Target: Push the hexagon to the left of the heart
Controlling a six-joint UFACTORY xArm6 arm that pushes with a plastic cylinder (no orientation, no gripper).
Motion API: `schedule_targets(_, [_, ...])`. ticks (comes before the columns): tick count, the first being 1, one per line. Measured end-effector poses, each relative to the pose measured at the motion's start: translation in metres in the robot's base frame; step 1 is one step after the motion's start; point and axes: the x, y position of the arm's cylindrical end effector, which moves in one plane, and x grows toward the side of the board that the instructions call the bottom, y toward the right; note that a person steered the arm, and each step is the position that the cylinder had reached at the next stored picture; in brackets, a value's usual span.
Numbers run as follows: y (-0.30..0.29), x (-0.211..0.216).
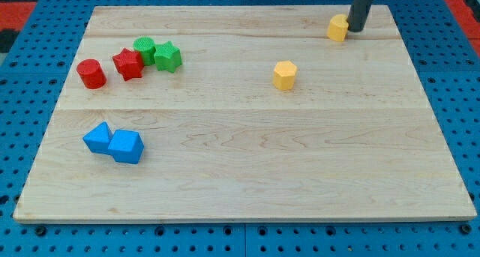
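A yellow hexagon block [285,75] lies on the wooden board [247,174], right of the middle in the upper half. A yellow heart block [338,28] lies near the board's top edge, up and to the right of the hexagon. My dark rod comes down from the view's top. My tip [355,30] is right beside the heart's right side, touching it or nearly so. The hexagon is well apart from my tip, down and to the left.
At the upper left are a red cylinder [91,73], a red star [128,64], a green cylinder [145,49] and a green star [168,57], close together. Two blue blocks [97,137] [126,146] touch at the lower left.
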Motion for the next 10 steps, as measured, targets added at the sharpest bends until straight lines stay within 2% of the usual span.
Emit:
schedule_targets(1, [0.007, 0.043])
schedule_targets(2, [-0.049, 0.127])
schedule_targets(3, [-0.143, 0.184])
schedule_targets(4, [-0.193, 0.180])
schedule_targets(5, [-0.146, 0.145])
schedule_targets(6, [-0.132, 0.094])
schedule_targets(8, [-0.089, 0.117])
schedule_targets(9, [-0.033, 0.085])
schedule_targets(10, [-0.024, 0.081])
